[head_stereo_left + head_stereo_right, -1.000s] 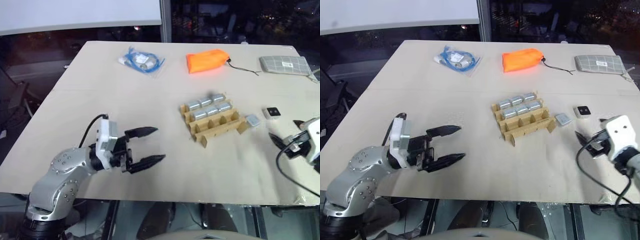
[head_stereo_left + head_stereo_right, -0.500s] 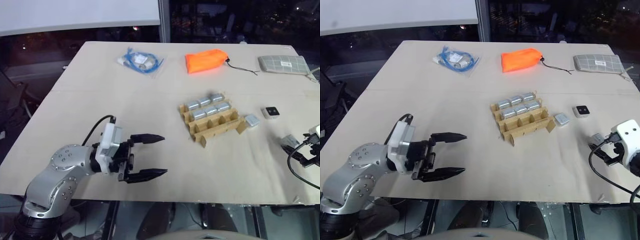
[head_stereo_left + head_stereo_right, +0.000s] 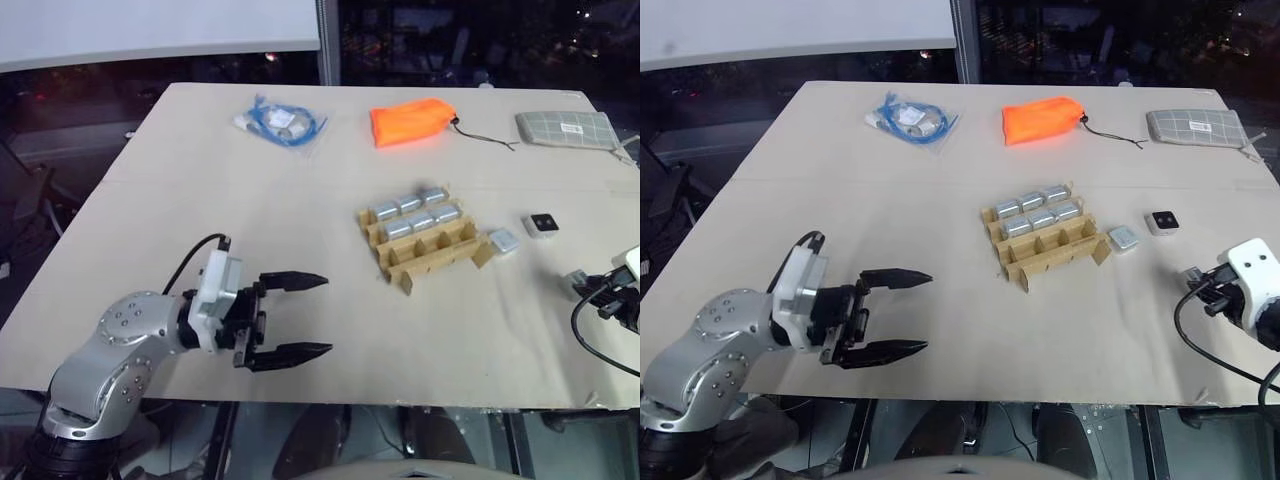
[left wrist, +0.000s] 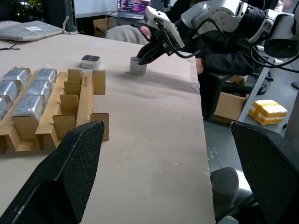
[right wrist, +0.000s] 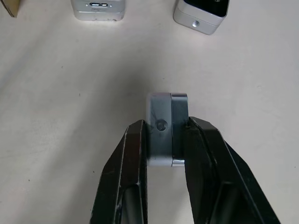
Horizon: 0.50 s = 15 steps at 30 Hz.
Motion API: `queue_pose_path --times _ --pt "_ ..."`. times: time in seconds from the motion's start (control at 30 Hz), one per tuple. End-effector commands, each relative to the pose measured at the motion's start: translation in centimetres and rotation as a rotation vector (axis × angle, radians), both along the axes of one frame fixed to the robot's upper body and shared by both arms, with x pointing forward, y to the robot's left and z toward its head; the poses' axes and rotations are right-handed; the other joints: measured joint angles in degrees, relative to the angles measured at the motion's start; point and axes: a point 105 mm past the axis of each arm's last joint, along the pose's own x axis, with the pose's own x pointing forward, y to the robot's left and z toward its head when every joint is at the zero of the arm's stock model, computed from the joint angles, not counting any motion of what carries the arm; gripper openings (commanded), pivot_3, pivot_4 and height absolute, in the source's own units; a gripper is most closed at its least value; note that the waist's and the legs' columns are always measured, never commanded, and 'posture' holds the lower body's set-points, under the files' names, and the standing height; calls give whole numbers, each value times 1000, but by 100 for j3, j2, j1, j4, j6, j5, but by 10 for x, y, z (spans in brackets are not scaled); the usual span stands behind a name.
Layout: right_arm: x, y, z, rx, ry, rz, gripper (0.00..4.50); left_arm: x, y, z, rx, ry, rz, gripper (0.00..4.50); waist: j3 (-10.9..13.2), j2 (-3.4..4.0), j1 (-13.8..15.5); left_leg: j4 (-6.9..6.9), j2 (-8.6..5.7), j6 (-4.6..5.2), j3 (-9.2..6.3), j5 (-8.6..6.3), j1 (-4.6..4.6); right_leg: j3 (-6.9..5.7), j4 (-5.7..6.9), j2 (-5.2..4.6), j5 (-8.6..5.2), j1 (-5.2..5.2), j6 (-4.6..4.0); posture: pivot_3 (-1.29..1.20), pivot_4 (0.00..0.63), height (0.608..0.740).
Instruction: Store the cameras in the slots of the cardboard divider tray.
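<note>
orange pouch [image 3: 414, 122] far edge | blue cable bag [image 3: 283, 122] far-left | grey checked pouch [image 3: 567, 130] far-right corner

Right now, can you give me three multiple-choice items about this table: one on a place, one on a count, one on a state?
1. Where is the orange pouch from the tray?
A. far side
B. near side
C. inside it

2. How many tray rows hold cameras?
A. none
B. two
C. three

3. The right gripper is:
A. open, empty
B. shut, empty
C. shut on a camera

Key: 1 A, the pouch lies by the far table edge. 2 B, the nearest row is empty. 3 C, both fingers press the camera's sides.
</note>
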Motion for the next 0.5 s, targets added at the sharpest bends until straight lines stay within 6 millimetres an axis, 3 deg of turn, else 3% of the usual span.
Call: queue_pose_path --times 0.03,0.2,0.37,0.5 --pt "3 -3 9 -41 -28 3 534 -1 1 6 -5 -44 -2 4500 0 0 -1 0 0 0 0 0 0 0 0 0 0 0 0 0 150 740" --pt "5 13 28 0 -106 91 534 0 1 6 -7 -51 8 4500 1 2 -2 0 0 0 1 0 0 1 0 0 0 0 0 0 150 740" --pt "3 65 64 95 -236 379 534 1 1 6 -8 -50 13 4500 4 6 -15 0 3 0 1 0 -1 2 0 2 0 -2 0 0 150 740" --pt "19 114 95 47 -335 654 534 3 2 7 -15 -51 30 4500 6 5 -84 1 3 1 4 0 1 3 -1 2 0 0 1 0 150 740"
